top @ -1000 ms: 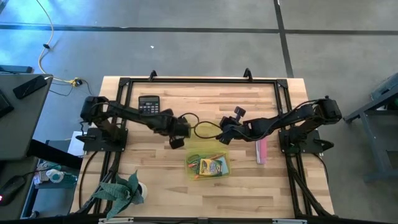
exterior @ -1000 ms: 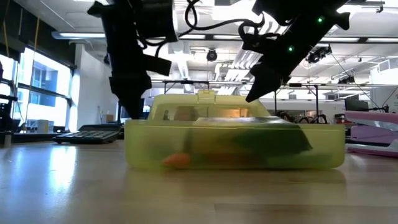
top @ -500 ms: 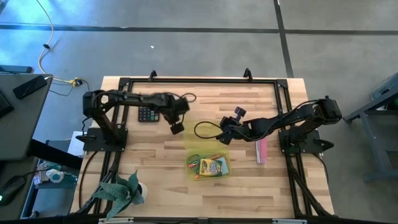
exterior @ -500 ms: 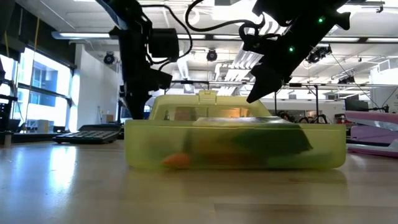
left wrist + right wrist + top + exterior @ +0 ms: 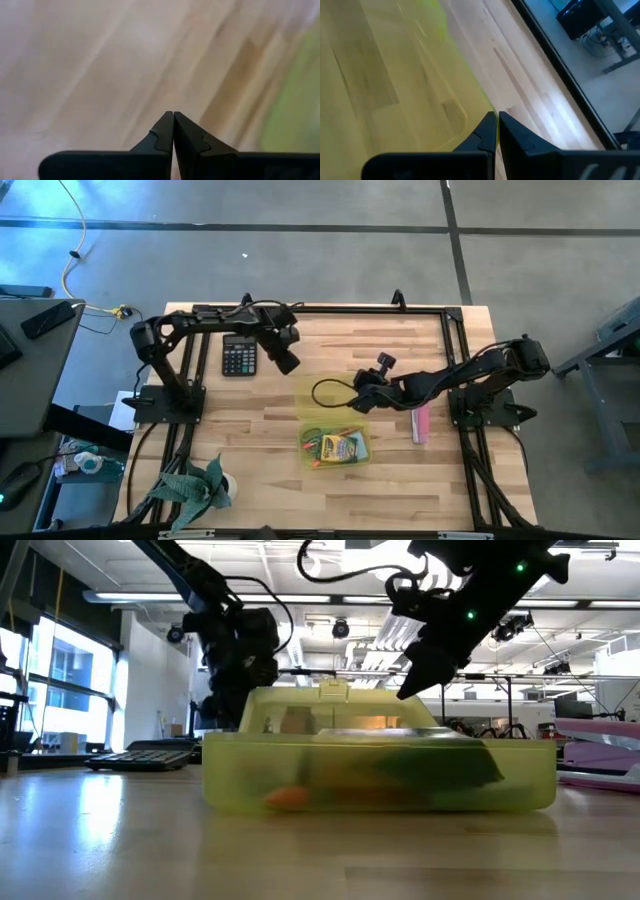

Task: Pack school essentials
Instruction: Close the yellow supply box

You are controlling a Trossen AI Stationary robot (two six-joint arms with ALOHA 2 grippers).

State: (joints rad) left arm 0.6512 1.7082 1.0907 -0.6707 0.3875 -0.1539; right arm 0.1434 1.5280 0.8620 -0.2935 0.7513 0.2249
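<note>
The right gripper (image 5: 352,402), fingers closed, held the translucent yellow-green hinged plastic case's (image 5: 334,430) lid edge. The left gripper (image 5: 287,363), closed and empty, had swung away from the case toward the black calculator (image 5: 238,354). The school essentials (image 5: 338,447) lay inside the case, suggesting that closing remained. Open table (image 5: 400,470) surrounded the case.
</note>
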